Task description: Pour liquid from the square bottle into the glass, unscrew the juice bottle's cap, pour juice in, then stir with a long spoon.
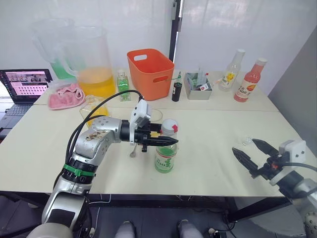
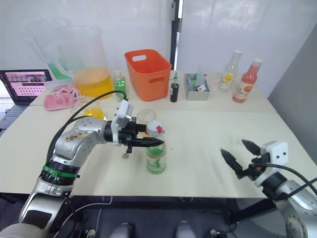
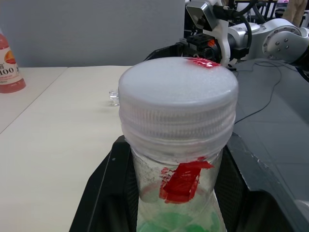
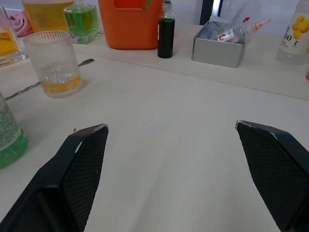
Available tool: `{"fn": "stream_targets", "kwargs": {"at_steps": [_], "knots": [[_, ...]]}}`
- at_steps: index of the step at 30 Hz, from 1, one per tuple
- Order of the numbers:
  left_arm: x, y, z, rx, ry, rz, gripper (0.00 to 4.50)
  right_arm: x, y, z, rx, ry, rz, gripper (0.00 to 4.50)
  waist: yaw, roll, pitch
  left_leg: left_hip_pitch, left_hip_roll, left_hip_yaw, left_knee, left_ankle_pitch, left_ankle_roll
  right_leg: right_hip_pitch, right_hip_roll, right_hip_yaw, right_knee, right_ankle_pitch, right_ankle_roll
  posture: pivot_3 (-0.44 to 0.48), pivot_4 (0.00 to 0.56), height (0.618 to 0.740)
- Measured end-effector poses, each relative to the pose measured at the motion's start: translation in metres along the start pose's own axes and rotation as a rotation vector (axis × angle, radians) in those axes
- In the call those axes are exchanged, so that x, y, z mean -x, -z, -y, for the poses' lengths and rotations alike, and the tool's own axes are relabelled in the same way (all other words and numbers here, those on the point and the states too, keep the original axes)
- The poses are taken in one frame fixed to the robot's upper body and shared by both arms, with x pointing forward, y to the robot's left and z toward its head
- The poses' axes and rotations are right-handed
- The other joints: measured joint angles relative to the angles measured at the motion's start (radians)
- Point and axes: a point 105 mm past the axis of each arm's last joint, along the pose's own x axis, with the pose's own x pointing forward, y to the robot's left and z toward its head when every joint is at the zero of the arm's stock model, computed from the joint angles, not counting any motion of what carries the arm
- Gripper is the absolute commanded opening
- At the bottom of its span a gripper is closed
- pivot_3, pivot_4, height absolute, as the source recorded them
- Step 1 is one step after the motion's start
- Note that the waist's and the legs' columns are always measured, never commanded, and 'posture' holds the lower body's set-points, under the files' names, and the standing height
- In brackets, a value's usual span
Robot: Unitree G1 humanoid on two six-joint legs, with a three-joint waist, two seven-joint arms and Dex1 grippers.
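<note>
The juice bottle (image 1: 165, 158) stands upright near the table's front middle, its white cap (image 3: 178, 92) screwed on. My left gripper (image 1: 166, 141) is shut on its neck just under the cap, one black finger (image 3: 104, 193) on each side. The glass (image 4: 54, 63), with a little yellow liquid in the bottom, stands just behind the bottle. Beside the glass the long spoon (image 4: 34, 86) lies flat on the table. The square bottle (image 1: 92, 106) sits behind my left forearm, partly hidden. My right gripper (image 1: 250, 153) hovers open and empty near the table's front right.
Along the back stand a large jug of yellow liquid (image 1: 91, 62), a small green bottle (image 1: 123, 82), an orange basket (image 1: 150, 72), a dark bottle (image 1: 177, 90), a metal tin (image 1: 197, 88), a yellow-labelled bottle (image 1: 232, 72) and a pink-red bottle (image 1: 250, 82). A laptop (image 1: 25, 84) and pink cloth (image 1: 67, 96) lie far left.
</note>
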Motion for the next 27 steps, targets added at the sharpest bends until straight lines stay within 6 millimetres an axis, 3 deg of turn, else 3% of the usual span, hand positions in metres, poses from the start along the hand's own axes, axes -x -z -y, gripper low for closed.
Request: {"fn": "stream_targets", "kwargs": {"at_steps": [6,10,18,22,27], "knots": [[0.000,-0.001,-0.002,-0.008,-0.002,0.002,1.53,-0.032,-0.050,-0.029,-0.017,-0.160,0.131,4.50,0.000,0.000,0.000,0.000,0.000,0.000,0.000,0.000,0.001,0.000,0.000,0.000,0.000,0.000,0.000,0.000,0.150,0.717],[-0.001,0.000,-0.003,-0.025,-0.012,0.009,1.53,-0.049,-0.077,-0.075,-0.032,-0.360,0.156,4.50,0.000,0.000,0.000,0.000,0.000,-0.001,-0.001,0.001,0.001,0.000,0.000,0.000,0.000,0.000,0.000,0.000,0.150,0.717],[-0.003,0.004,-0.005,-0.028,-0.043,0.037,1.53,-0.078,-0.101,-0.128,0.013,-0.549,0.068,4.50,0.004,0.000,0.000,-0.001,0.000,-0.001,0.000,0.001,0.001,0.001,0.000,0.000,-0.002,0.000,0.000,0.000,0.150,0.717],[-0.005,0.004,-0.005,-0.025,-0.050,0.046,1.53,-0.088,-0.120,-0.135,0.020,-0.565,0.106,4.50,0.007,0.000,0.000,-0.001,0.000,-0.002,0.000,0.001,0.001,0.002,0.000,0.000,-0.002,0.000,0.000,0.000,0.150,0.717],[-0.005,0.005,-0.005,-0.021,-0.066,0.053,1.53,-0.094,-0.117,-0.144,0.040,-0.587,0.041,4.50,0.005,0.000,0.000,-0.001,0.000,-0.002,0.000,0.001,0.002,0.002,0.000,0.000,-0.002,0.000,0.000,0.000,0.150,0.717]]}}
